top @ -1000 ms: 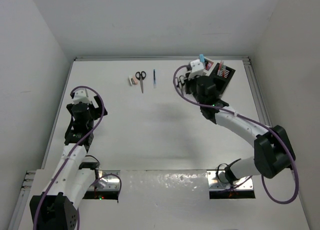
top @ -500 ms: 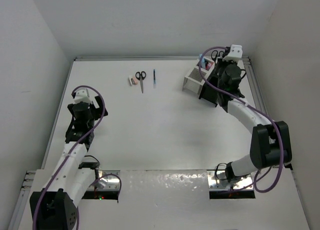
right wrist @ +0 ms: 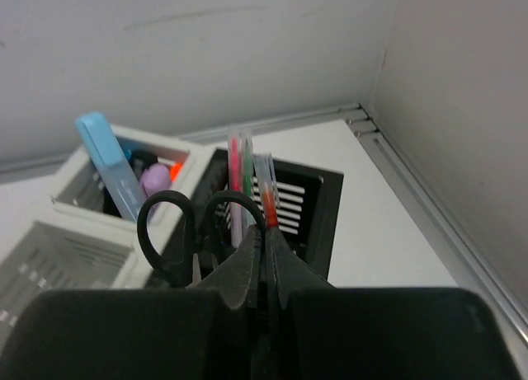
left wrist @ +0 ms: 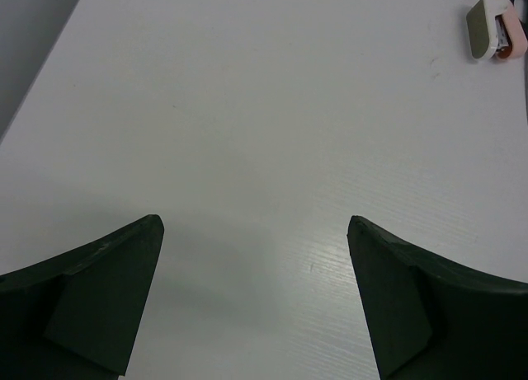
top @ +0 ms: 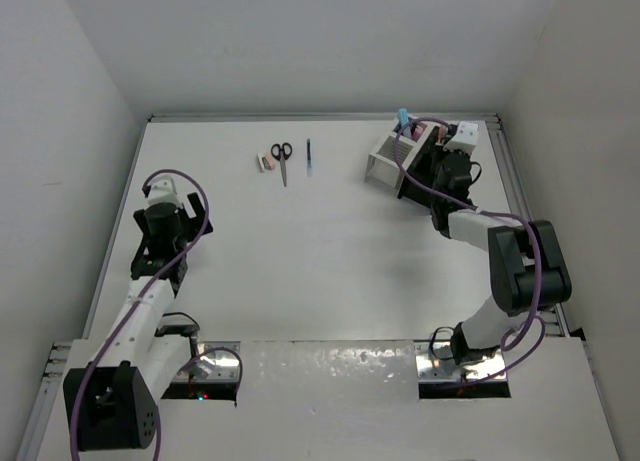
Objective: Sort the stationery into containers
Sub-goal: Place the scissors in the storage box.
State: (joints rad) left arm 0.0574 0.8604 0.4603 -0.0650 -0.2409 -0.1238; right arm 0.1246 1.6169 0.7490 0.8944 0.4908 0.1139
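Worktop [top: 300, 261]: a white surface, seen from above. My two arms are bolted at its 6 o'clock edge.
White box [top: 383, 164]: a slatted organiser at about 1 o'clock on the worktop. A light blue marker [right wrist: 111, 161] leans out of it, with a lilac bar [right wrist: 154, 180] just beside the marker.
Black box [right wrist: 318, 200]: a slatted organiser adjoining the white box on its 3 o'clock side. Pink and green pens [right wrist: 239, 166] and a red-tipped pen [right wrist: 268, 197] stand upright in it.
My right tool [right wrist: 266, 244]: it is over the black box at 1 o'clock. Its fingers are pressed narrow, and their tips meet the right handle loop of the held scissors.
My left tool [left wrist: 254, 225]: it is at 9 o'clock. Its fingers are spread wide with only bare worktop between them.
Held scissors [right wrist: 196, 225]: black-handled, with the loops up at the edge of the black box. The blades are hidden behind my fingers.
Loose scissors [top: 282, 153]: black-handled and lying flat on the worktop at about 12 o'clock, well apart from both boxes.
Blue pen [top: 309, 157]: it lies just at the 3 o'clock side of the loose scissors.
Small white and pink piece [left wrist: 493, 24]: it lies just at the 9 o'clock side of the loose scissors.
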